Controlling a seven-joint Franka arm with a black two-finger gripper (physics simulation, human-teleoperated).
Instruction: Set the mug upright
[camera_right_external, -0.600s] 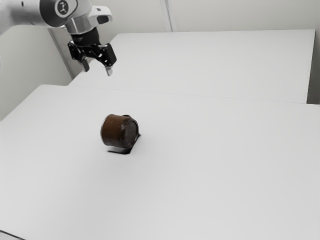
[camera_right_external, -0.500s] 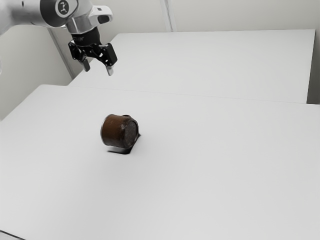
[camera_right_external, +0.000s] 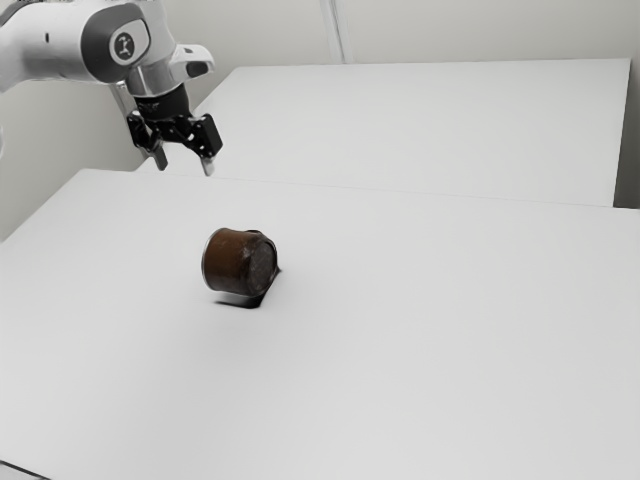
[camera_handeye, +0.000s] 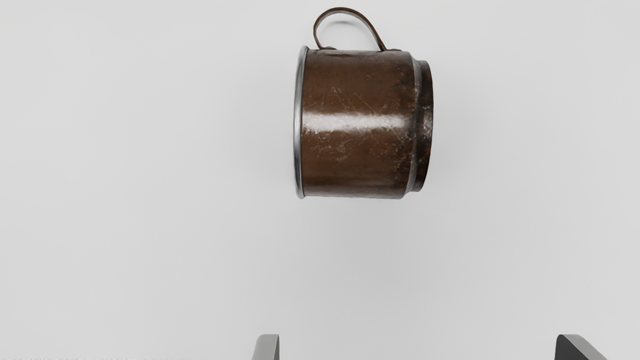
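Mug (camera_handeye: 357, 125) on its side, my gripper (camera_right_external: 184, 168) above w/ jaws released, so prob. approach step; next: align, lower & grasp it

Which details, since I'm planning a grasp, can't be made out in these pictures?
- Inside of the mug: hidden in both views by its own wall and base.
- Mug's side facing the table: hidden in both views by its body.
- Most of the handle, exterior view: behind the mug's body.
- Arm's base: cut off by the exterior view's left edge.
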